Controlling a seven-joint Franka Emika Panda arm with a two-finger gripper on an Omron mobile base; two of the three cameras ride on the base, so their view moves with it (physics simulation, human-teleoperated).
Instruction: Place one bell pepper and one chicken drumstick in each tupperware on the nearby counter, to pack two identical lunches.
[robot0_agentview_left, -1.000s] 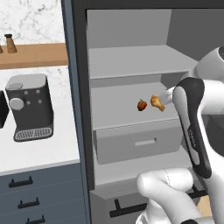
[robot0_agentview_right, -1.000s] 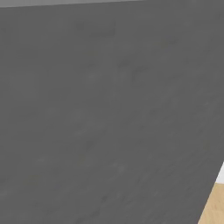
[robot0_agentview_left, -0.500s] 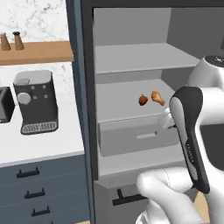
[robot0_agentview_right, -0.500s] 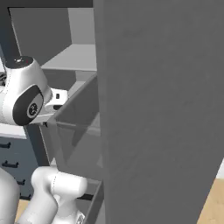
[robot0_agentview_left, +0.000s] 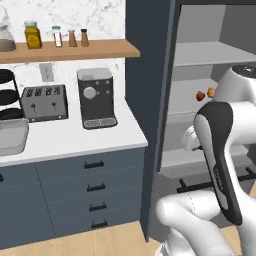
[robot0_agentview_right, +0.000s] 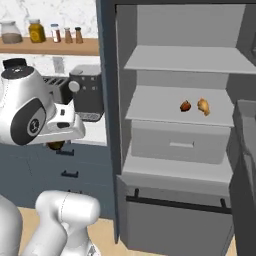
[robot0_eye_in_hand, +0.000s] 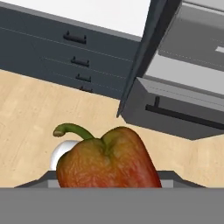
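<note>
Closest to the hand camera, a red bell pepper (robot0_eye_in_hand: 107, 159) with a curled green stem sits low at centre of the hand view, right at the claw, whose jaws stand partly apart around it; the fingertips themselves are hidden, yet the pepper appears gripped. Beyond it lie wood floor and dark drawers. Further off, at lower left of the left base view, a grey tupperware (robot0_agentview_left: 12, 138) rests on the white counter (robot0_agentview_left: 85, 141), beside a toaster (robot0_agentview_left: 45, 102) and coffee machine (robot0_agentview_left: 96, 97). Farthest, on the open fridge's middle shelf (robot0_agentview_right: 165, 107), a second bell pepper (robot0_agentview_right: 185, 105) lies just beside a chicken drumstick (robot0_agentview_right: 203, 106).
</note>
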